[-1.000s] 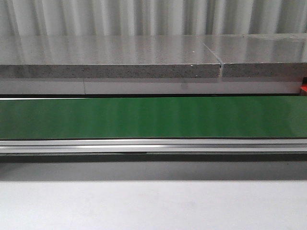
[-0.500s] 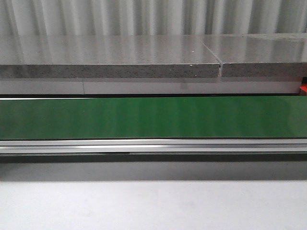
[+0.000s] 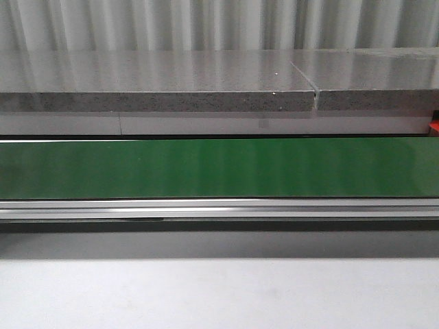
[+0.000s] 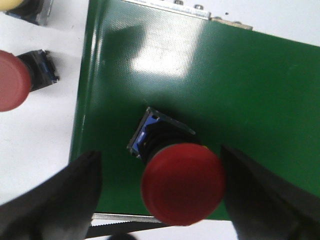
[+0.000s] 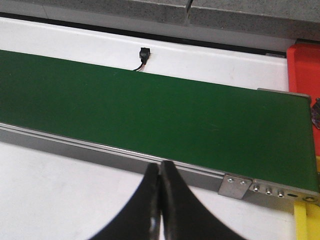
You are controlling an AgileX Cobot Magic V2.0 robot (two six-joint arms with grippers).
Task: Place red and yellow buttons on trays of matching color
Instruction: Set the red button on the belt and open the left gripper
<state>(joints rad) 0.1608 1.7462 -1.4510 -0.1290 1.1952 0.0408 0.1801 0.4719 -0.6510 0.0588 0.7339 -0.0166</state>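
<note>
In the left wrist view a red button (image 4: 183,183) with a black and blue base lies tilted on the green belt (image 4: 225,85), near the belt's end. My left gripper (image 4: 159,155) stands open around it: one finger is close against the cap's side, the other is well clear. A second red button (image 4: 10,82) and a yellow button (image 4: 15,4) sit on the white table beside the belt. My right gripper (image 5: 160,169) is shut and empty over the white table in front of the belt (image 5: 150,110). A red tray (image 5: 304,70) and a yellow tray edge (image 5: 306,222) show past the belt's end.
The front view shows only the long green belt (image 3: 219,168), its metal rail (image 3: 219,208), a grey stone ledge (image 3: 158,89) behind and a red corner (image 3: 434,128) at the far right. A small black connector with wires (image 5: 144,53) lies behind the belt.
</note>
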